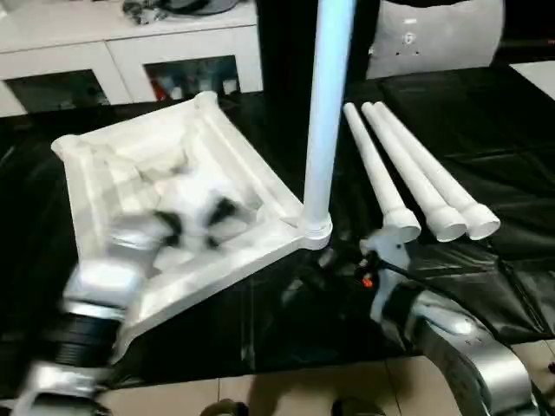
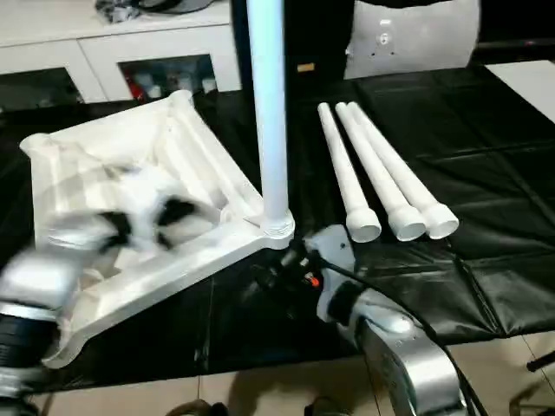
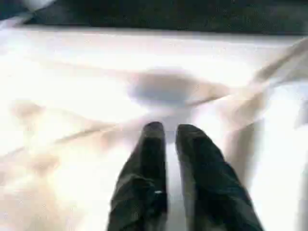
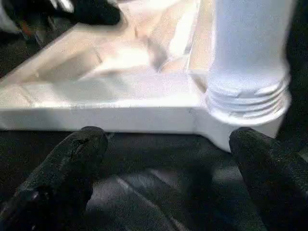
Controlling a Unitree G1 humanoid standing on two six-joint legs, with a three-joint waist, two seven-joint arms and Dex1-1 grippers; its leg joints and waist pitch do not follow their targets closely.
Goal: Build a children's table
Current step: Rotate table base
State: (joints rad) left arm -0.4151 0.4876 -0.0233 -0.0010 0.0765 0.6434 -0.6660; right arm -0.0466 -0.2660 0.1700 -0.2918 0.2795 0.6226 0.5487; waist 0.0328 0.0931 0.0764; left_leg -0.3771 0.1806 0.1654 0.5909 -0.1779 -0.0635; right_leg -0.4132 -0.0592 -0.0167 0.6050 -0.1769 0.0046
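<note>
Ribbed white plastic top (image 1: 243, 173); tapered leg (image 1: 325, 113) upright; left claw (image 3: 166, 137) near-closed, right claw (image 4: 168, 144) wide.

Left gripper (image 1: 192, 221) motion-blurred over the tabletop (image 1: 234, 152); finger gap unreadable there. Upright leg (image 1: 325, 113) cut off at top edge. Cabinet (image 1: 130, 52) contents indistinct.

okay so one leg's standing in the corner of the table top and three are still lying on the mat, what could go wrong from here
1. The standing leg is tall, and threads still show at its corner socket, so it may not be fully seated; a knock could tilt it.
2. The left gripper sits over the upturned table top; pressing there might shift it.
3. The three loose legs are round and could roll if bumped.
</note>
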